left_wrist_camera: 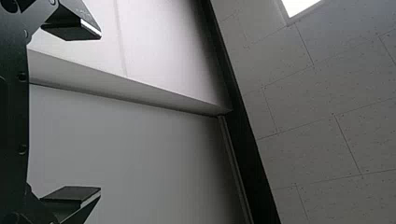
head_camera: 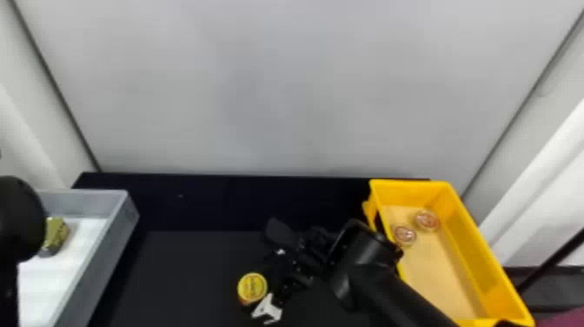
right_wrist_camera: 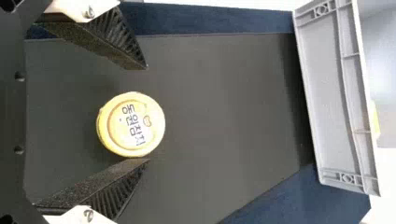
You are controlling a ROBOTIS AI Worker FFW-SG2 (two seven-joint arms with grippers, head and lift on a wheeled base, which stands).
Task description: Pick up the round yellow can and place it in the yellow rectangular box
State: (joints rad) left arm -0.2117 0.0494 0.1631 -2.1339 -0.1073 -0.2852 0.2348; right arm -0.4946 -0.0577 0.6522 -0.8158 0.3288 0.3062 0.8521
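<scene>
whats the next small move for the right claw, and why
I'd probably nudge the right claw sideways, toward its nearer finger's side, to centre the round yellow can: the fingers are open around it, but it sits close to one, with a wide gap to the other.

1. Grippers: two are counted, the right gripper (head_camera: 259,283) and the left gripper (left_wrist_camera: 99,113).
2. Round yellow can (head_camera: 252,287): one is recorded, between the right gripper's fingers.
3. Yellow rectangular box (head_camera: 483,248): one is listed, right of the right gripper.
4. Small round items (head_camera: 427,220): two are counted, inside that box.
5. Gray tray (head_camera: 97,261): one is entered, well left of the right gripper.
6. Yellow-green object (head_camera: 55,234): one is noted, inside the tray.
</scene>
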